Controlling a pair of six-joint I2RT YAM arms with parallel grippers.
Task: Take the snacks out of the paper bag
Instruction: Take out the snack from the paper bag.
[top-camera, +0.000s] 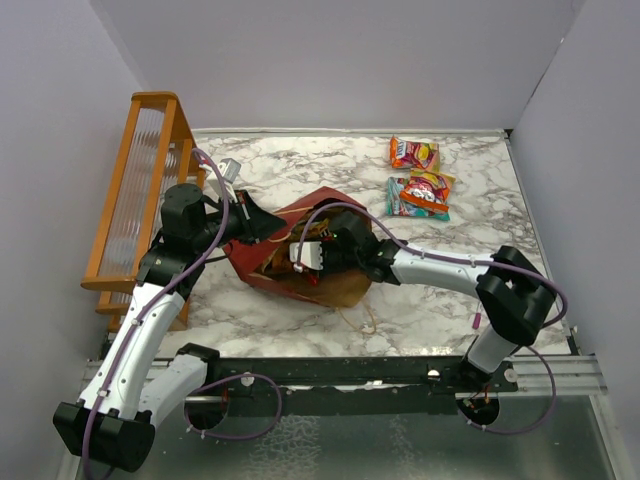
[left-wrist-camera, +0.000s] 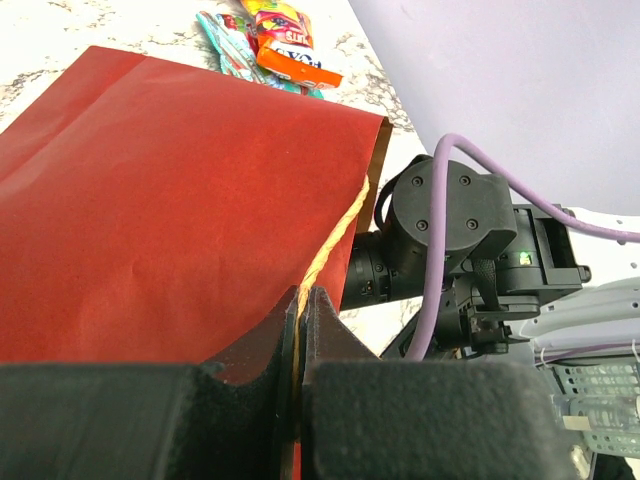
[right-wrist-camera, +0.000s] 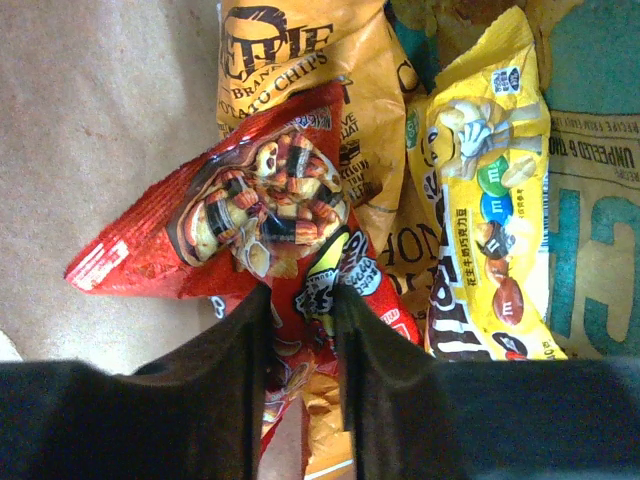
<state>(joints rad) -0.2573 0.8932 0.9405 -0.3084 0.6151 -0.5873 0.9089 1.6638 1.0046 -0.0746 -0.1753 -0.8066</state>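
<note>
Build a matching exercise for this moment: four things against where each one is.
1. red snack packet
2. yellow candy pack
3. tan handle
4. orange packet

A. on the marble table, outside the paper bag
B. pinched in the left end effector
C. between the fingers of the right end effector
D. in the bag, untouched

Pairs: 1-C, 2-D, 3-B, 4-A

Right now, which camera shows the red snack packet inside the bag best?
The right wrist view: the red packet fills its middle, between the right gripper's fingers. In the top view the right arm mostly hides it inside the paper bag. The left wrist view shows only the bag's red outside.
</note>
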